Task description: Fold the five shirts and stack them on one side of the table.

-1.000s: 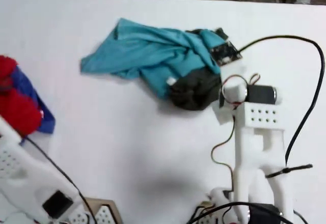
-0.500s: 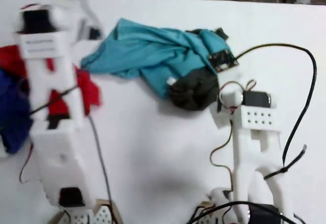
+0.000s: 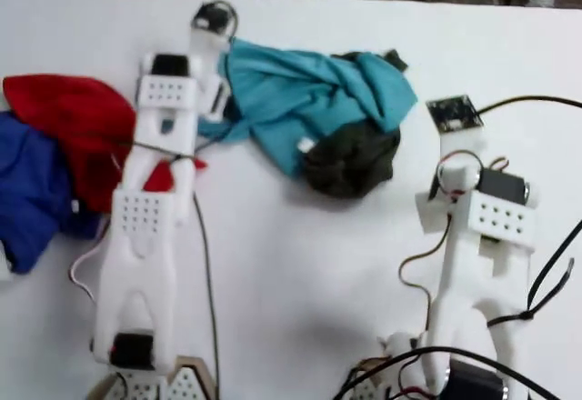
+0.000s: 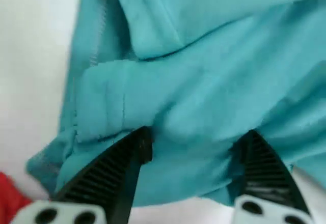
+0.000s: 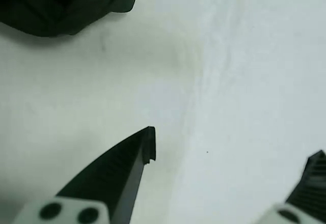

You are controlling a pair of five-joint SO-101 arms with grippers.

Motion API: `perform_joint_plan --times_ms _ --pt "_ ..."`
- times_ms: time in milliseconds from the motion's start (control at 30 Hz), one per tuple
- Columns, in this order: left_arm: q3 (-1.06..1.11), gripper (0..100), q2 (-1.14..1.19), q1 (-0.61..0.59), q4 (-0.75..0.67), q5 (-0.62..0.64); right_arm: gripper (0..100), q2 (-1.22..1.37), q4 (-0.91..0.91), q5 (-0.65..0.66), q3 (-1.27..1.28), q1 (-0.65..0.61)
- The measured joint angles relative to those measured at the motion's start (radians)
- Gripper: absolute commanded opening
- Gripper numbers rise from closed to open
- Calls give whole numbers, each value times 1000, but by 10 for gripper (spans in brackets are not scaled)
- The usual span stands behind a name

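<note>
Status: barely beginning. Hovering at the crumpled teal fabric shirt [image 3: 300,100], heaped at twelve o'clock on the white table [image 3: 291,273], with the left gripper [image 4: 198,138] straddling a ridge of its cloth, fingers apart and not yet closing. Overlapping a bunched black fabric shirt [image 3: 350,159] at the teal one's five o'clock, touching. Sitting rumpled at nine o'clock, a red cloth shirt [image 3: 77,123] touching a blue cloth shirt [image 3: 32,191]. Hanging over bare tabletop near the black bundle's three o'clock with the right gripper [image 5: 235,143], fingers wide apart, gripping nothing. Counting four shirts, none folded, none stacked. Judging every fold and the whole stack as remaining, and being unable to tell where a fifth is.
</note>
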Motion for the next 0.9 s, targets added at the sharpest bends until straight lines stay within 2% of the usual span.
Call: perform_joint_plan --times_ms 133,233,267,300,400,500,733,900 --pt "-28 253 32 -3 -6 0 437 0 0 8 0 3" --pt "-31 37 32 -3 20 0 437 0 0 8 0 3" --pt "-31 10 31 -3 35 0 437 0 0 8 0 3" --pt "-35 46 29 -3 48 0 437 0 0 8 0 3" --pt "-37 25 23 -32 75 0 437 0 0 8 0 3" --pt "-37 25 23 -110 87 0 437 0 0 8 0 3" --pt "-34 25 -20 -387 153 0 437 0 0 8 0 3" --pt "-32 25 -146 -606 209 -9 437 0 0 8 0 3"
